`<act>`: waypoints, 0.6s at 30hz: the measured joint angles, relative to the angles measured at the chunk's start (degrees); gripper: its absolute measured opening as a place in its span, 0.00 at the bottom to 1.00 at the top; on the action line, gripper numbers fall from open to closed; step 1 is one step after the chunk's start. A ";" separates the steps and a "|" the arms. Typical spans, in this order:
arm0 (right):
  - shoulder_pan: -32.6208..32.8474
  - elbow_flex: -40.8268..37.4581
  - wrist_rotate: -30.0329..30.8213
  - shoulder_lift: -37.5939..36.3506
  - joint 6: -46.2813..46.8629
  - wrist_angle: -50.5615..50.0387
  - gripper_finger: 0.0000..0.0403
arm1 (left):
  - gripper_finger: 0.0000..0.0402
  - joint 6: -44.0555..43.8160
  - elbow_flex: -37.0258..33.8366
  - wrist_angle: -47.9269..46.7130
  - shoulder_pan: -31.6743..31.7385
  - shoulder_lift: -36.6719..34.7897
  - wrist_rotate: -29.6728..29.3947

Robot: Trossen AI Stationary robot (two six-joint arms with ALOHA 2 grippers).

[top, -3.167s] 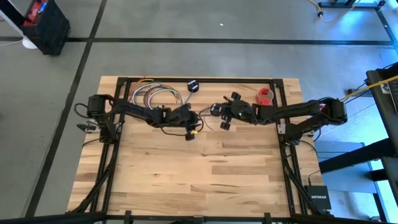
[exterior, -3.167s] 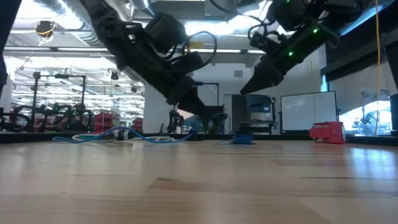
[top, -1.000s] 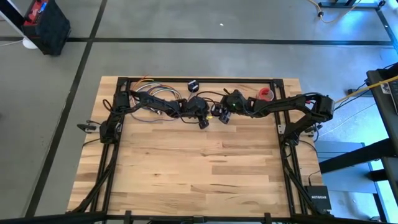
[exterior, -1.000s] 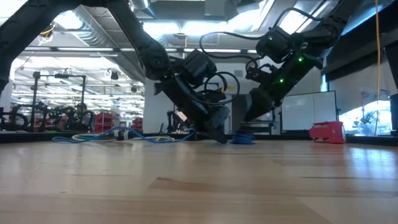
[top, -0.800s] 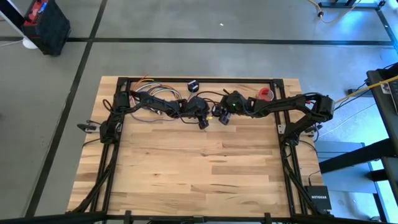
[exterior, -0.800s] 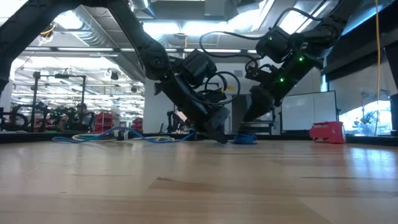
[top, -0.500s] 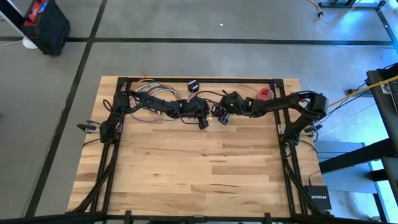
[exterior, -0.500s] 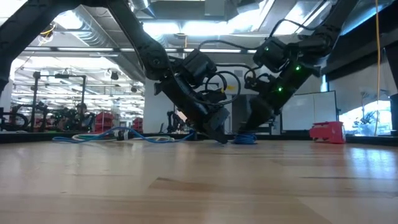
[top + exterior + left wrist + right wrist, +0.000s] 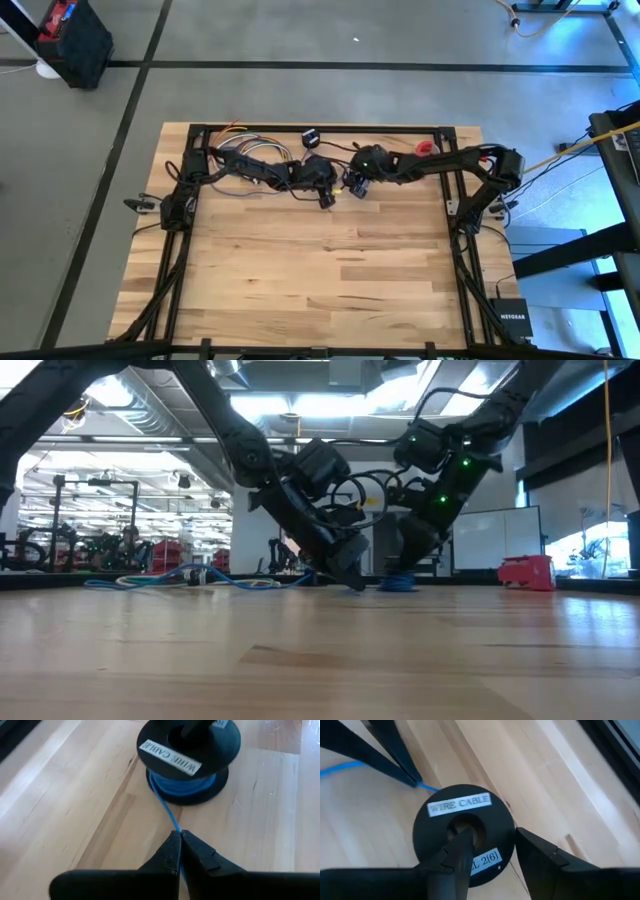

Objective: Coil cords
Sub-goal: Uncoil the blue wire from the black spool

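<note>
1. Left hand (image 9: 178, 836) is pinched tight on the blue cord (image 9: 165, 812), just beside the black spool (image 9: 189, 750) at the worktop's (image 9: 320, 270) far edge.
2. Right hand (image 9: 490, 845) is spread, one finger in the spool's hub.
3. Step: winding. Next, probably turn the spool while the cord stays taut.

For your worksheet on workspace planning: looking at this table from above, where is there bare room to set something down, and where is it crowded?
The near two-thirds of the table, from both grippers down to the front edge, lies bare between the side rails. The far strip is crowded: loose cords at far left, the left gripper pinching blue wire beside the spool, the right gripper on that spool, red tape roll at far right.
</note>
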 joint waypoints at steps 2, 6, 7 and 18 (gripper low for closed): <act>0.04 1.11 0.39 0.00 -0.06 -2.60 0.38 | 0.00 -0.01 0.02 -1.06 -0.57 -0.10 -0.34; 0.04 3.40 0.52 0.10 -0.11 -8.05 0.38 | 0.00 -0.15 0.02 -3.85 -1.91 -0.98 -0.66; 0.04 3.89 0.53 0.11 -0.10 -9.28 0.38 | 0.00 -0.25 0.02 -4.79 -2.22 -1.50 -0.66; 0.13 5.30 -0.64 0.15 1.69 -18.00 0.38 | 0.00 -2.44 0.04 -14.34 -6.82 -3.36 -0.83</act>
